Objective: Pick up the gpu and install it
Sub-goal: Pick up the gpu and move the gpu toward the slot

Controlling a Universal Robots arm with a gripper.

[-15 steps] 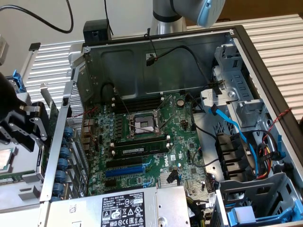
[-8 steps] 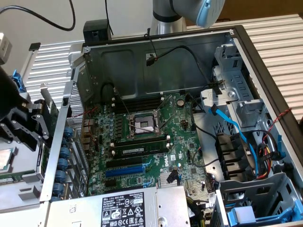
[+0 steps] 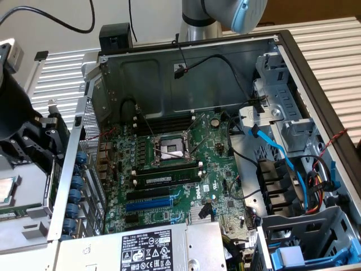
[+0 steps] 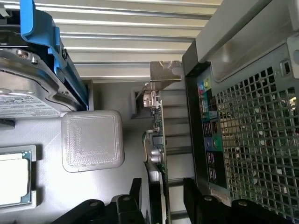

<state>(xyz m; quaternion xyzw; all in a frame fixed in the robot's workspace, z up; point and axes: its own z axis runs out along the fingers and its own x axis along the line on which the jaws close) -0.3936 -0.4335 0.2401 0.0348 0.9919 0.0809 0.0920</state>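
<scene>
Wrist view: the gpu (image 4: 160, 140) stands on edge just outside the computer case (image 4: 243, 121), beside its rear port panel. The gripper's (image 4: 162, 186) black fingers flank it, parted, with a gap on the case side. Exterior view: motherboard (image 3: 211, 185) printed "DELL".

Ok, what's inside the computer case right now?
The green motherboard, memory sticks and empty blue slots show. The power supply covers the board's lower edge. The gpu stands outside, between the open fingers.
</scene>
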